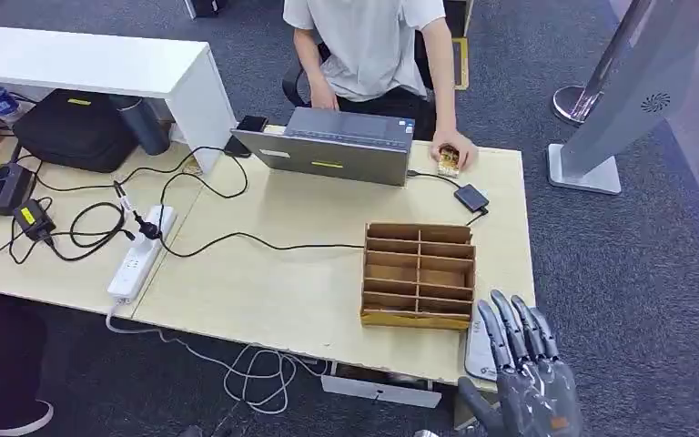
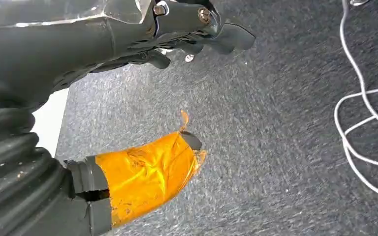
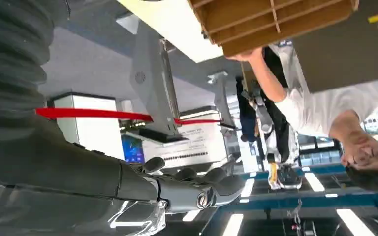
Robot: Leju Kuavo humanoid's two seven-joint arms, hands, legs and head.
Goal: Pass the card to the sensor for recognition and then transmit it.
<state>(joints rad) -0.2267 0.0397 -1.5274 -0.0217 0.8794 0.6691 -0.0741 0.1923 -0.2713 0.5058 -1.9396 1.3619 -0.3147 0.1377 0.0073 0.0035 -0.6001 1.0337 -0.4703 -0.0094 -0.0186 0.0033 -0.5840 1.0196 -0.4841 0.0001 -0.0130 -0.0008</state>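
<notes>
A small patterned card point(image 1: 448, 161) lies at the table's far edge, under the hand of a person point(image 1: 373, 45) seated behind the laptop. The black sensor point(image 1: 471, 198) sits on a cable just nearer than the card. My right hand point(image 1: 523, 369) is raised past the table's near right corner, fingers straight and apart, holding nothing; the right wrist view shows the right hand point(image 3: 187, 187) the same way. My left hand point(image 2: 142, 103) hangs over the carpet with nothing in it, its orange-taped thumb point(image 2: 147, 174) apart from the dark fingers point(image 2: 197, 29).
A wooden compartment box point(image 1: 419, 273) stands on the table point(image 1: 273, 282) just ahead of my right hand. A white flat thing point(image 1: 479, 353) lies at the table's near edge beside that hand. The grey laptop point(image 1: 332, 150), a power strip point(image 1: 141, 250) and cables occupy the rest.
</notes>
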